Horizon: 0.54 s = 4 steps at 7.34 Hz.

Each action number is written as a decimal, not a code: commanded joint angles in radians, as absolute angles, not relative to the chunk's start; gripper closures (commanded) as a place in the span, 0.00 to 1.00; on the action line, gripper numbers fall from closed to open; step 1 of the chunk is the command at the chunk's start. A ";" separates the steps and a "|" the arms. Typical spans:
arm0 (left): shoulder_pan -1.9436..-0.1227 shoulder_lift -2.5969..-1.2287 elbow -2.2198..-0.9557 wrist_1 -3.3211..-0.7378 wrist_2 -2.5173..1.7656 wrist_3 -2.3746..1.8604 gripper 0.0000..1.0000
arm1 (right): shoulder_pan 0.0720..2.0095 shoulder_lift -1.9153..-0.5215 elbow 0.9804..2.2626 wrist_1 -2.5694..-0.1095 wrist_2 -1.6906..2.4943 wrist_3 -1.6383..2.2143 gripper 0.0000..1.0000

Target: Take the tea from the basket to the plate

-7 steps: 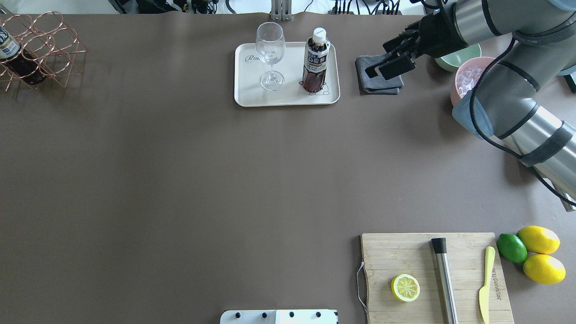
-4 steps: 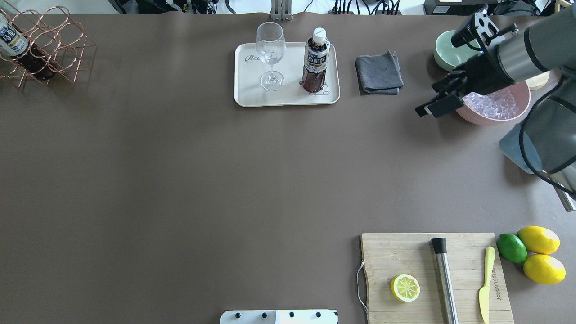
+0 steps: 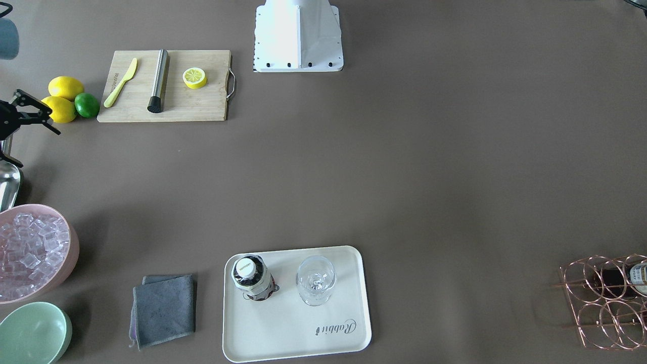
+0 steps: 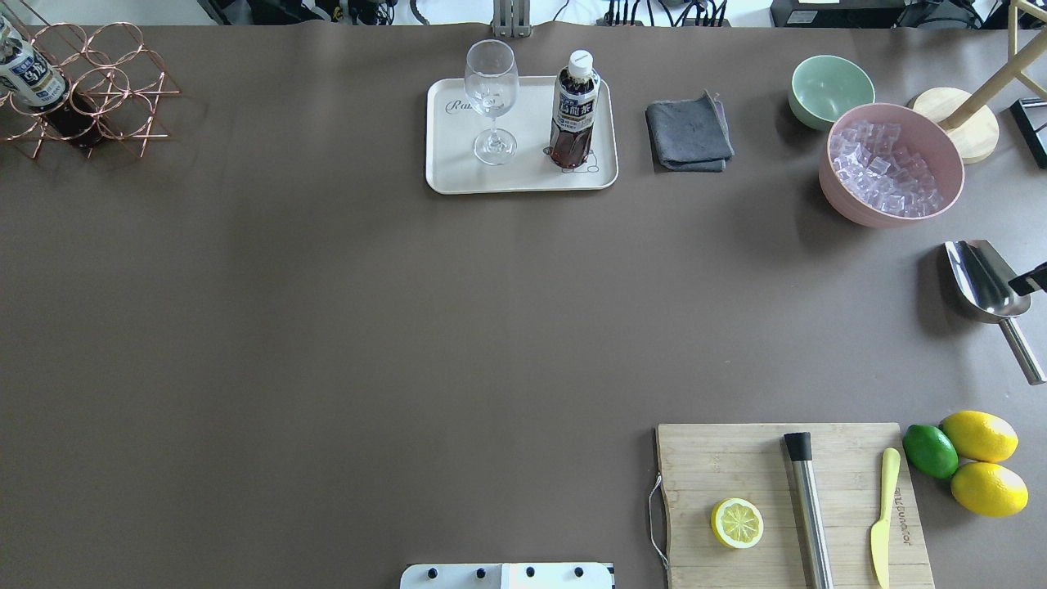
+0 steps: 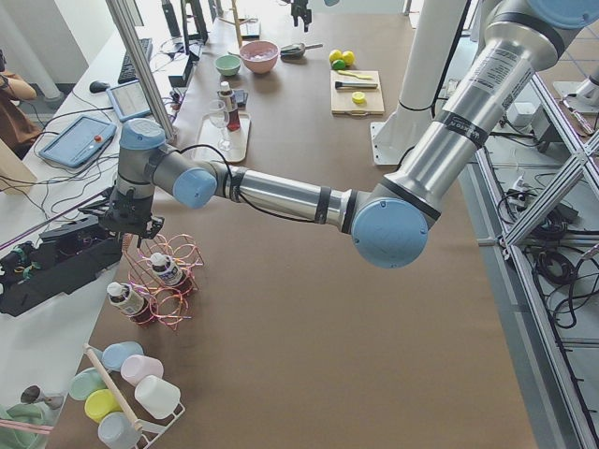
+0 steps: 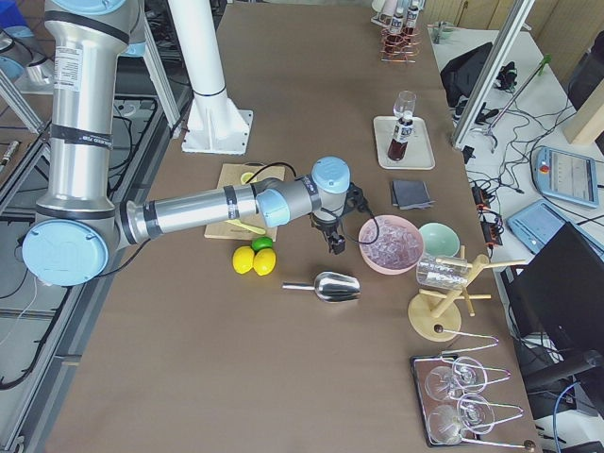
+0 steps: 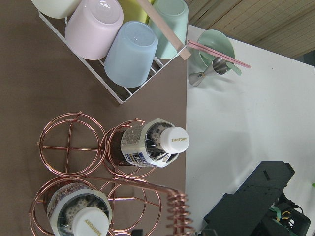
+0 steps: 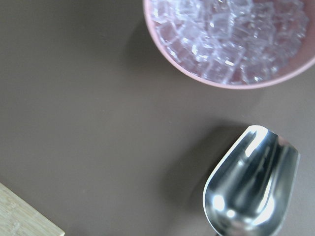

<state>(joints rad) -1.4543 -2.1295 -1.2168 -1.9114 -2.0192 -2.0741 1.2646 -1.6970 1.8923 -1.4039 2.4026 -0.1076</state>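
A tea bottle (image 4: 574, 110) stands on the plate (image 4: 446, 176), at the bench's (image 4: 327, 327) 12 o'clock. The right hand (image 3: 40, 115), at 3 o'clock, seems released. The left hand (image 5: 129, 234) hovers over the basket (image 4: 114, 90) at 10; I cannot tell its grip.

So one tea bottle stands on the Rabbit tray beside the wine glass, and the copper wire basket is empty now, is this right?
Not quite. The tea bottle does stand on the Rabbit tray beside the wine glass, but the copper wire basket is not empty: the left wrist view shows one capped bottle and a second bottle in its ring cells.
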 commanded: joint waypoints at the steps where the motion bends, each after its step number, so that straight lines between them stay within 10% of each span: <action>1: -1.451 -2.123 -1.241 -1.907 -2.020 -2.071 0.02 | 1.422 -1.720 1.882 -1.691 2.358 -0.109 0.00; 4: -1.459 -2.120 -1.316 -1.850 -2.070 -2.065 0.02 | 1.522 -1.758 1.798 -1.738 2.339 -0.109 0.00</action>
<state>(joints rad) -1.4544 -2.1215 -1.2659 -1.8938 -2.0269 -2.0706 1.4686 -1.7315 1.8471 -1.7211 2.3440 -0.1061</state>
